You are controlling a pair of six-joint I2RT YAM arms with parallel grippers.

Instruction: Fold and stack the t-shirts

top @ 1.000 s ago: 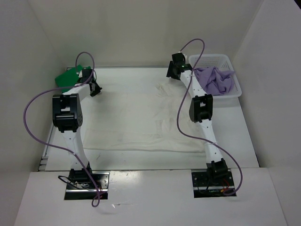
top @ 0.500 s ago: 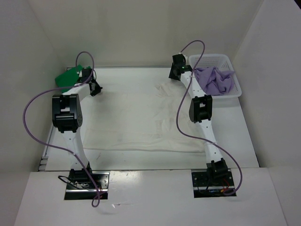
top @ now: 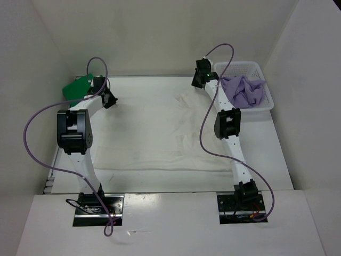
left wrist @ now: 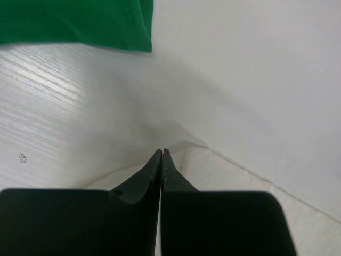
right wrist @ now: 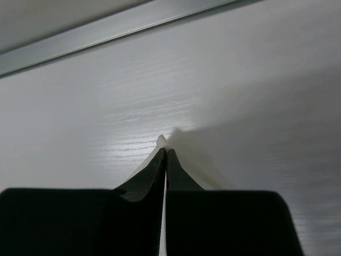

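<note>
My left wrist view crops the green shirt (left wrist: 74, 21) at top; my jaws hide the pinched edges of the cream shirt (top: 160, 133).

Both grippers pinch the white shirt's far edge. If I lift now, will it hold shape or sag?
Probably floppy: the white shirt lies wrinkled and flat, so the span between the left gripper and right gripper should sag. Likely light, since it tents up at each pinch. Its near edge would probably drag.

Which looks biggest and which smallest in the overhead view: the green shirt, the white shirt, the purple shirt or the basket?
Largest to smallest:
1. white shirt, spread out flat
2. basket
3. purple shirt, bunched up inside it
4. green shirt, partly hidden, so less sure
</note>
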